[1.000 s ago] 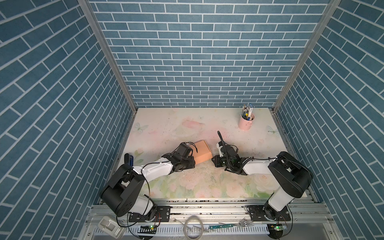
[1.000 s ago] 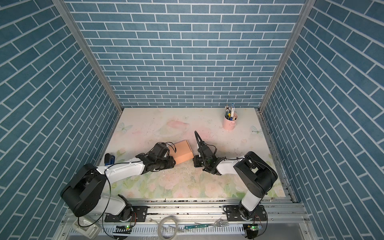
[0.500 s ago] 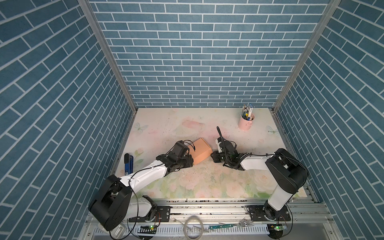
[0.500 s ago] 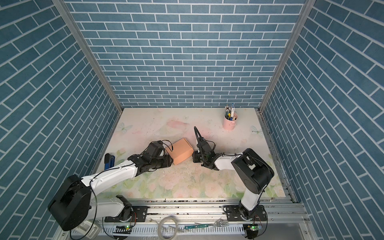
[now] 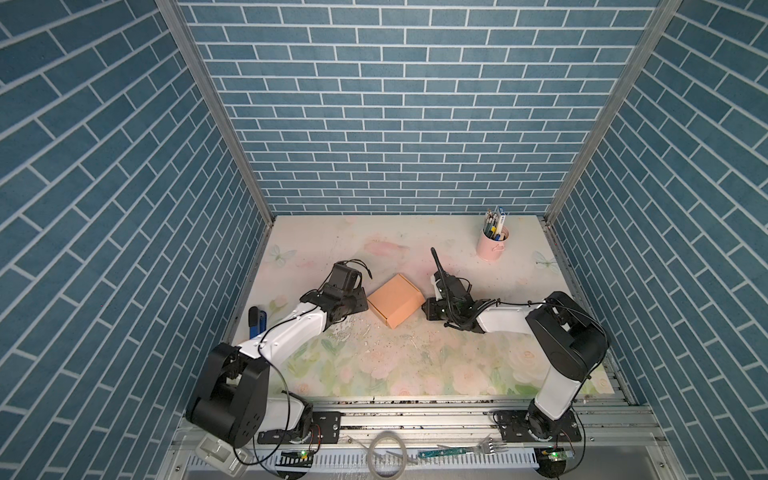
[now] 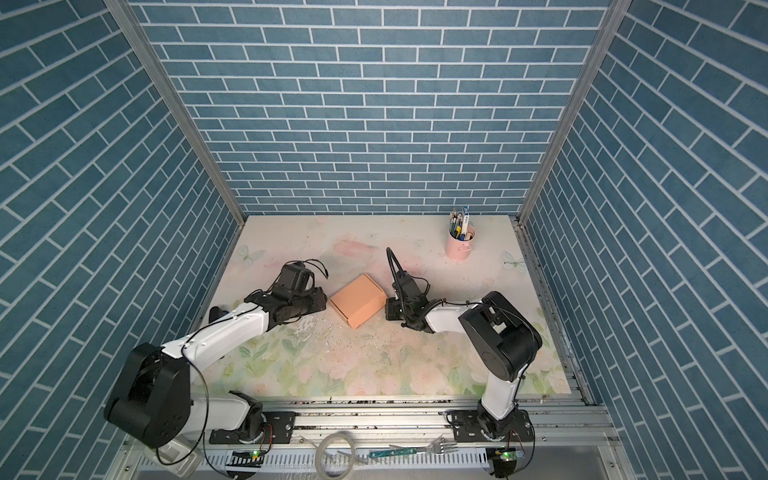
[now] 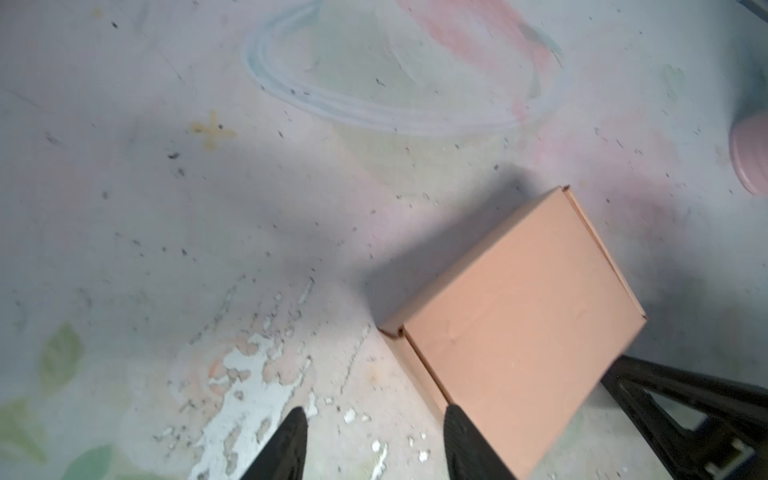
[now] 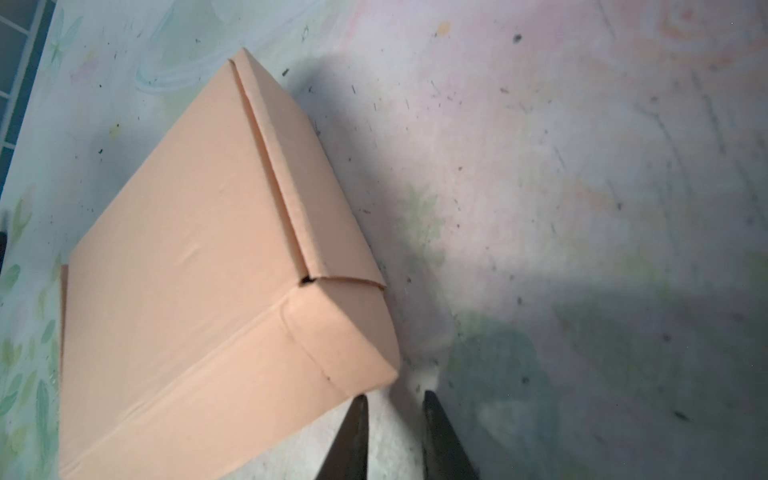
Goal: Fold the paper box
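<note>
Both top views show the paper box (image 5: 395, 305) between left claw (image 5: 362, 302) and right claw (image 5: 425, 309), both parted, empty.

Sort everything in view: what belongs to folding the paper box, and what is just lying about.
Belongs to the job: paper box; left gripper; right gripper.

Just lying about: pink cup of pens; blue object; fork; coil of tubing.
</note>
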